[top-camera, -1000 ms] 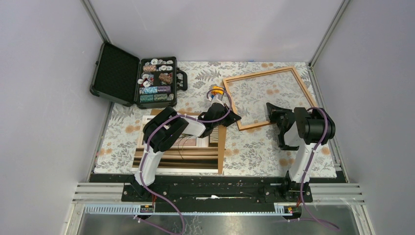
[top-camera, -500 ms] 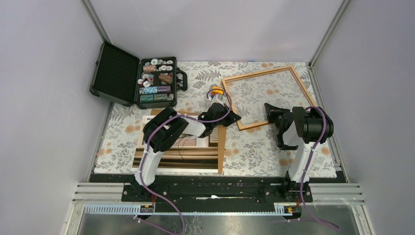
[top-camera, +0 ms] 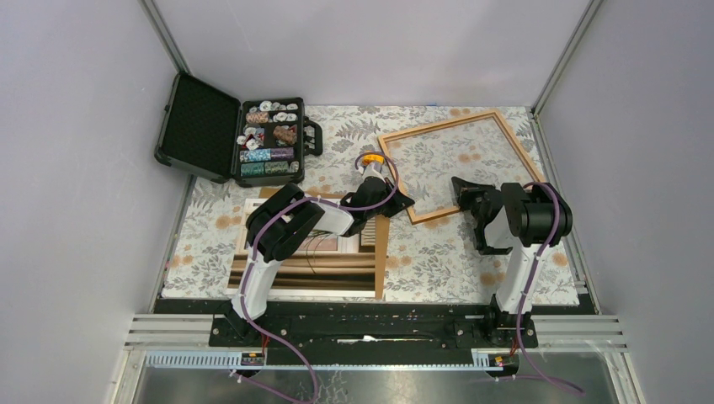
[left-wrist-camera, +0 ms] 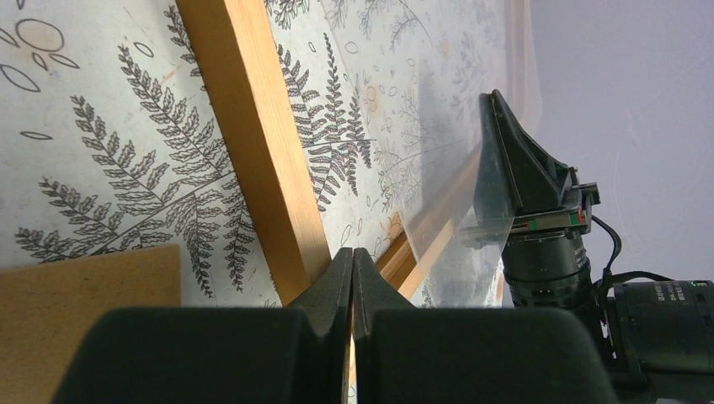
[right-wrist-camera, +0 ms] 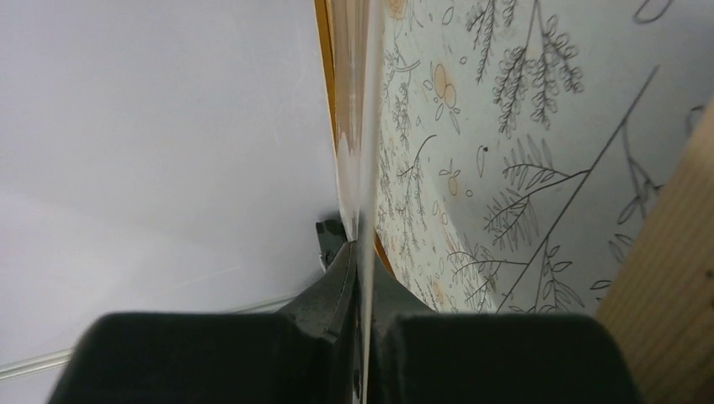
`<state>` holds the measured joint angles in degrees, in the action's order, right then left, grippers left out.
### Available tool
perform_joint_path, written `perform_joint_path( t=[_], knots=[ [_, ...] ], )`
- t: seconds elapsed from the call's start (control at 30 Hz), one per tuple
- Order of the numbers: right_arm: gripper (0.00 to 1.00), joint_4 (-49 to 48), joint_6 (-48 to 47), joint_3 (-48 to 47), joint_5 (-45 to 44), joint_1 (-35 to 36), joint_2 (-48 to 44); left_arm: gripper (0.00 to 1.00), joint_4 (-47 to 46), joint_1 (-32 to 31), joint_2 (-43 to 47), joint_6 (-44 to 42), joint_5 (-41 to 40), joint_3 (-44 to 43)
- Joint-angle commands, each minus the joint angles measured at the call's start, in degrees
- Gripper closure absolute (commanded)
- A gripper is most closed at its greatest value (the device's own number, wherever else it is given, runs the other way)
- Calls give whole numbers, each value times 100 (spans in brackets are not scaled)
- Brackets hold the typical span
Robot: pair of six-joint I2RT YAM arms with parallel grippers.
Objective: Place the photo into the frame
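— So, nearer which arm, the photo (top-camera: pixel 324 271)?
— Nearer the left gripper (top-camera: pixel 407 202), pinched shut at a corner of the frame (top-camera: pixel 438 124); lying behind it, under that arm. Farther from the right gripper (top-camera: pixel 460 187), clamped on the clear pane (right-wrist-camera: pixel 362 101).

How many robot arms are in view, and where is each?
2. The left arm bends over the photo, reaching toward the frame. The right arm stands at the frame's near edge. None seems hidden.
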<state>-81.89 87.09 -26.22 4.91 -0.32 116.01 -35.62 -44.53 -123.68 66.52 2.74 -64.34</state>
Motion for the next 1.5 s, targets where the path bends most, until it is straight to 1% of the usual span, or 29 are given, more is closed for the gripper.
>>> perform_joint_path(
  t=[0.0,0.17,0.27,0.37,0.4,0.47,0.6,0.67,0.7,0.83,0.87,1.0,1.07,1.2,1.27,1.4,1.47],
  knots=[
    [95,46,-287,-261,-195,188,-33,100,885,51,-81,-227,-256,204],
    [93,129,-326,-322,-234,199,45,100,897,58,-78,-236,-257,197],
    [90,347,-444,-325,-305,199,-85,100,901,51,-82,-236,-256,201],
    [90,463,-531,-326,-405,199,-162,100,903,50,-84,-241,-254,197],
    [88,499,-558,-352,-411,199,-161,100,899,54,-82,-244,-255,195],
    [80,565,-591,-392,-423,199,-157,100,899,53,-75,-243,-257,206],
    [75,718,-803,-475,-463,167,-204,100,899,57,-33,-262,-254,231],
    [75,766,-937,-524,-461,132,-243,100,899,51,-26,-256,-254,246],
    [76,789,-965,-537,-594,118,-253,100,899,57,-17,-250,-256,259],
    [79,806,-1070,-600,-656,67,-199,100,898,57,-12,-228,-255,265],
    [80,806,-1071,-617,-644,-108,-181,100,898,55,-6,-230,-255,268],
    [81,798,-1121,-677,-585,-266,-119,100,902,63,-5,-219,-257,270],
    [77,802,-1158,-699,-535,-324,-111,100,902,62,-15,-212,-258,270],
    [62,1147,-1323,-747,-505,-346,-280,100,914,66,1,-227,-257,256],
    [56,1313,-1377,-759,-506,-342,-387,100,925,63,2,-240,-256,254],
    [48,1691,-1428,-826,-254,-340,-520,100,942,60,43,-299,-254,256],
    [44,1944,-1478,-843,-253,-325,-621,100,985,46,93,-372,-405,236]
  ],
)
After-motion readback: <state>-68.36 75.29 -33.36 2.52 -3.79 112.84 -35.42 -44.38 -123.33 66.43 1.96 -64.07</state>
